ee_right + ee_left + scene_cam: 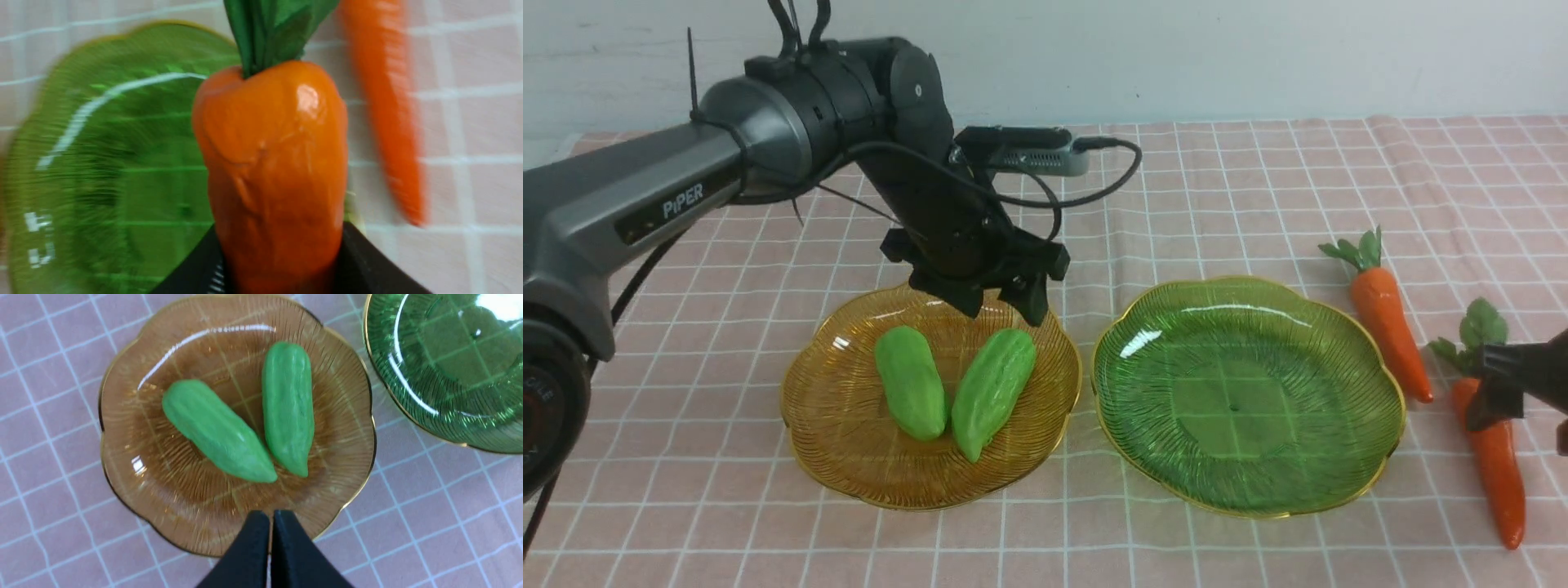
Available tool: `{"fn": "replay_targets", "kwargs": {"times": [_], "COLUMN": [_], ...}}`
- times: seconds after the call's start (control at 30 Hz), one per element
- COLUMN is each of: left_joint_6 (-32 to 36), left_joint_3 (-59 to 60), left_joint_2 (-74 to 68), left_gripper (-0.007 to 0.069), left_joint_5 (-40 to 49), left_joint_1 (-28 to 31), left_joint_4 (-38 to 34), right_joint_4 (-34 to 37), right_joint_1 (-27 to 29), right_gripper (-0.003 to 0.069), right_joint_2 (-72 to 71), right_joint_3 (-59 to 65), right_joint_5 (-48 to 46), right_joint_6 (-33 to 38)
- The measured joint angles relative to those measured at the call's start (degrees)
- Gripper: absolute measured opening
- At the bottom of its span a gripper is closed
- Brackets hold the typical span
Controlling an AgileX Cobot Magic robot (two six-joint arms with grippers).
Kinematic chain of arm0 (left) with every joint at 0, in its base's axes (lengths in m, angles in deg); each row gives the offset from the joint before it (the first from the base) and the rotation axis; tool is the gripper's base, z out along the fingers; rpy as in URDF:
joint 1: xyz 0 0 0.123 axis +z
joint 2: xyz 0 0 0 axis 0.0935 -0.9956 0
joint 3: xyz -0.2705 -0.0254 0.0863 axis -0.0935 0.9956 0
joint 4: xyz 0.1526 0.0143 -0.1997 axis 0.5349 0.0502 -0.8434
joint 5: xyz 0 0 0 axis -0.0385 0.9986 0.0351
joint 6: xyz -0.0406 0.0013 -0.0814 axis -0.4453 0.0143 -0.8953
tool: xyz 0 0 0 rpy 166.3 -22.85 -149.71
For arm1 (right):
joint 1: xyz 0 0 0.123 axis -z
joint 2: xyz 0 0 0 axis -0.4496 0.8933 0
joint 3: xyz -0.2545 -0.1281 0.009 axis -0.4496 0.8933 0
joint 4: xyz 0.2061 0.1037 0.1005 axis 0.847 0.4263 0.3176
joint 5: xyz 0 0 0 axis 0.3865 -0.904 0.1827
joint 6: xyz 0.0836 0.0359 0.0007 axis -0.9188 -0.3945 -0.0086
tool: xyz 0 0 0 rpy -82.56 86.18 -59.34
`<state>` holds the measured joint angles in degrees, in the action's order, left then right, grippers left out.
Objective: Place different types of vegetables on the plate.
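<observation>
The right pincer (278, 269) is clamped around the thick body of a carrot (269, 155), the empty green plate (1241, 282) just beside it, so lifting clear of the rim before lowering seems wise, while the left pincer (270, 526), jaws together, hovers above two gourds (216, 428) on an amber plate (135, 396).

the light is bright and soft and comes from above. shadows are faint. white shiny streaks sit on the green plate (1298, 457) and the amber plate (122, 457). the front and left wrist pictures are sharp. the right wrist picture is smeared. there the green plate and the far carrot (384, 122) look blurry. the near carrot (273, 163) looks sharp, with one small bright spot.
</observation>
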<state>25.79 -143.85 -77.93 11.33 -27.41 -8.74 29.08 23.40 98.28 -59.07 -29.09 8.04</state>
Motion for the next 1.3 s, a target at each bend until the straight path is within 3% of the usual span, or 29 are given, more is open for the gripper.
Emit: {"fn": "replay_targets", "kwargs": {"times": [0.17,0.27,0.37,0.43,0.6,0.73,1.03,1.07,1.17,1.3], "left_joint_6": [-2.2,-3.6,-4.9,-5.6,-6.7,-10.2,-16.3,-16.7,-17.9,-18.3], "left_joint_3": [13.7,21.0,27.2,31.4,37.6,39.4,39.4,39.4,39.4,39.4], "left_joint_2": [10.5,15.5,19.6,22.6,30.0,35.4,44.5,45.3,47.2,49.6], "left_gripper": [-0.0004,-0.0004,-0.0004,-0.0004,-0.0004,-0.0004,-0.0004,-0.0004,-0.0004,-0.0004], "left_joint_5": [-4.7,-6.8,-8.5,-9.6,-10.2,-8.9,-3.1,-2.2,0.0,1.6], "left_joint_1": [0.0,0.0,0.0,0.0,0.0,0.0,0.0,0.0,0.0,0.0], "left_joint_4": [0.8,0.8,0.9,1.0,2.5,6.1,11.9,12.2,13.3,13.5], "right_joint_4": [1.0,1.0,-0.5,-5.2,-16.1,-18.0,-18.3,-18.3,-18.9,-20.2], "right_joint_1": [-8.5,-10.9,-11.2,-11.1,-5.9,-0.3,0.1,0.1,0.1,0.1], "right_gripper": [0.0295,0.0417,0.0504,0.0540,0.0552,0.0552,0.0534,0.0505,0.0294,0.0308], "right_joint_2": [4.6,8.6,9.7,9.8,10.6,15.8,31.2,32.3,33.7,30.3], "right_joint_3": [-0.1,-1.7,-4.0,-7.0,-14.1,-20.1,-26.6,-27.2,-29.1,-34.0], "right_joint_5": [5.2,4.6,2.8,1.3,1.1,0.6,-1.4,-1.9,-4.6,-11.9], "right_joint_6": [0.6,0.9,1.1,0.8,-8.0,-9.9,-9.6,-9.6,-9.6,-9.7]}}
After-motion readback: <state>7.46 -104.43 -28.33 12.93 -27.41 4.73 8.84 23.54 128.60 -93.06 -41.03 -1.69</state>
